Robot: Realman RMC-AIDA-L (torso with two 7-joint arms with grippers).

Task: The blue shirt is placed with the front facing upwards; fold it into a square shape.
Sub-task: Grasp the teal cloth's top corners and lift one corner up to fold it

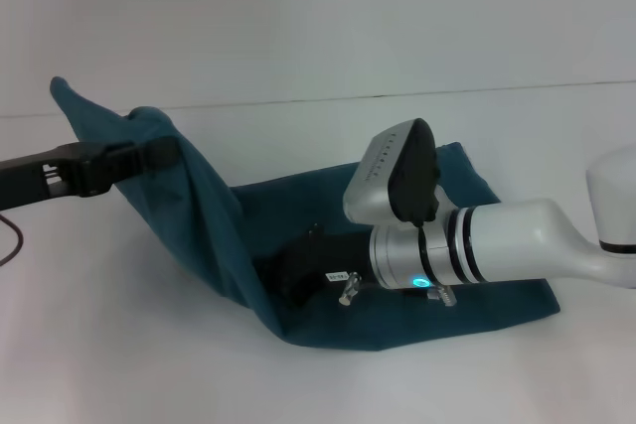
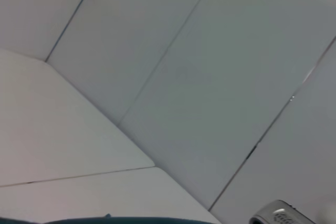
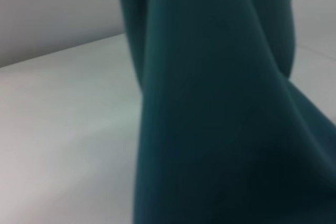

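Two robot arms worked a blue shirt (image 1: 397, 245) on a white bench (image 1: 119, 345).

The white bench filled the view, with a pale wall behind it. The blue shirt lay partly flat on the bench toward the right, while its left portion rose in a taut slope up to the left. The right arm, white with a glowing blue ring, reached across the flat cloth; its dark right tool (image 1: 288, 275) pressed down near the fold at the foot of the slope, and whether it was open could not be told. The black left tool (image 1: 149, 156) hung above the bench at the left, closed on the lifted edge of the shirt.
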